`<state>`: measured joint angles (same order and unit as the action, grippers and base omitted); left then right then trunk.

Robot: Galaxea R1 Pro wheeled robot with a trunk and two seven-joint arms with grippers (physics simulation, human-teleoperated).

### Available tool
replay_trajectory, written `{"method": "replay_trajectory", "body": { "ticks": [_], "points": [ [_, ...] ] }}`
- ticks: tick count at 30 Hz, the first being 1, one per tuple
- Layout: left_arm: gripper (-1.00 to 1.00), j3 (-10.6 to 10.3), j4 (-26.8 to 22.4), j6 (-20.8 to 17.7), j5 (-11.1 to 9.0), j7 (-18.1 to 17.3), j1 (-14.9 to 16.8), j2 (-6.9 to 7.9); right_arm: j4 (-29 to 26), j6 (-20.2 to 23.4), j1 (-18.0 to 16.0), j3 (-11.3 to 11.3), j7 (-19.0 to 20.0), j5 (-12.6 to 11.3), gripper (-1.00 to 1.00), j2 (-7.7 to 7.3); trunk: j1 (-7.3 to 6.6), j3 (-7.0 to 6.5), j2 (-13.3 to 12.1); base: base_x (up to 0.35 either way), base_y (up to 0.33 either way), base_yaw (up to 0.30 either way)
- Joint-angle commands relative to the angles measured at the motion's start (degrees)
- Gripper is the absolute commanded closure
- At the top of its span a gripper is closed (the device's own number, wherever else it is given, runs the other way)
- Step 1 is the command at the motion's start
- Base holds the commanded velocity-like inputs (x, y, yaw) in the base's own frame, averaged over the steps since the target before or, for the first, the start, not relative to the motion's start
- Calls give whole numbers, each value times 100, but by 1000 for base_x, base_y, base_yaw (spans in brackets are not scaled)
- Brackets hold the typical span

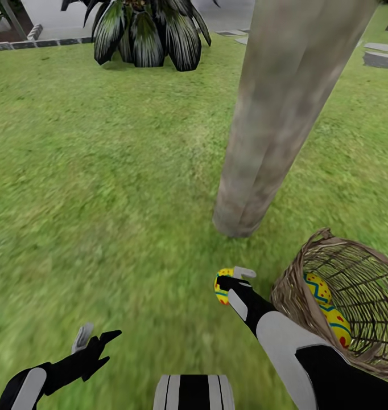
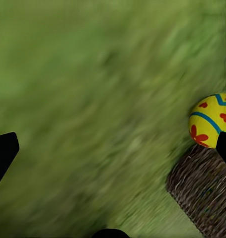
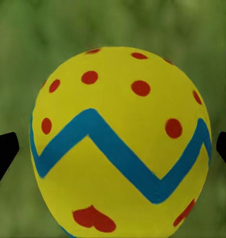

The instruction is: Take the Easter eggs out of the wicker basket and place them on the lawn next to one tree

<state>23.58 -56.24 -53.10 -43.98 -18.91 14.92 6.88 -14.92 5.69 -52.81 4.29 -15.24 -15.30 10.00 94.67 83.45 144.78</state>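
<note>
Robot trunk top (image 1: 194,393), striped black and white, sits at the near edge of the head view, flanked by both arms. Lawn (image 1: 103,171): mottled green grass, running back to grey paving stones (image 1: 382,57) and a stone kerb (image 1: 40,42). Tree (image 1: 285,114): thick pale grey-brown mottled trunk, leaning in the head view, its base rooted in the grass. Palm-like plant (image 1: 145,31): dark broad leaves, at the far edge of the grass, well apart from the trunk. Wicker basket (image 1: 342,302): brown open twig weave, tipped toward the robot, just beside the right arm and near the trunk base; two Easter eggs (image 1: 325,304) lie inside, yellow with blue zigzag and red spots. Right gripper (image 1: 232,280): fingers open around a third Easter egg (image 1: 221,286), resting on the grass between basket and tree base; the right wrist view shows this egg (image 3: 120,144) close up between the black fingertips (image 3: 3,153). Left gripper (image 1: 94,340): fingers spread apart, holding nothing, over the grass on the robot's left.
</note>
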Motion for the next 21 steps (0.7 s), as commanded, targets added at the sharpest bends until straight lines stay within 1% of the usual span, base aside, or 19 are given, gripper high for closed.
{"method": "replay_trajectory", "body": {
  "ticks": [1,5,6,7,8,9,10,12,13,15,17,19,21],
  "points": [
    [-100,15,1,-29,29,-35,2,-2,-11,30,-1,46,-73,-44,-100,0,-3,-19,0,0,0,0],
    [-100,15,-1,-27,28,-34,2,-3,-35,20,-1,46,-95,-44,-100,0,-13,-108,-6,0,0,0],
    [-100,15,-1,-26,31,-34,2,-3,-148,41,12,46,-90,-45,-100,0,-16,-130,-7,0,0,0],
    [-100,15,-1,-24,38,-31,2,-4,-391,80,40,62,-85,-46,-100,0,-19,-152,-8,0,0,0],
    [-100,15,-1,-20,50,-28,2,-8,-965,260,105,64,-80,-43,-100,0,-21,-174,-10,0,0,0],
    [-100,12,-1,-19,59,-27,2,-9,-1439,570,232,64,-79,-43,-100,0,-24,-196,-11,0,0,0],
    [-100,12,-4,-17,69,-26,2,-10,-2293,1264,546,72,-66,-44,-100,0,-26,-219,-12,0,0,0],
    [-100,11,-8,4,77,-26,2,-11,-3623,2145,1047,73,-51,-44,-100,0,-32,-263,-15,0,0,0],
    [-100,8,-9,79,80,-26,2,-17,-4763,2655,1528,76,-42,-44,-100,0,-34,-285,-16,0,0,0],
    [-100,7,-9,123,82,-25,2,-19,-5573,2999,1831,79,-36,-45,-100,-29,-39,-329,-19,0,0,0],
    [-100,6,-10,167,82,-31,-4,-20,-6354,3667,2030,86,-33,-51,-100,-118,-44,-374,-22,0,0,0],
    [-100,6,-10,178,82,-33,-6,-20,-6721,3945,2154,88,-29,-53,-100,-140,-50,-418,-24,0,0,0],
    [-100,6,-10,183,83,-31,-6,-20,-7123,4086,2326,149,-25,-57,-100,-151,-55,-462,-27,0,0,0]
  ]
}}
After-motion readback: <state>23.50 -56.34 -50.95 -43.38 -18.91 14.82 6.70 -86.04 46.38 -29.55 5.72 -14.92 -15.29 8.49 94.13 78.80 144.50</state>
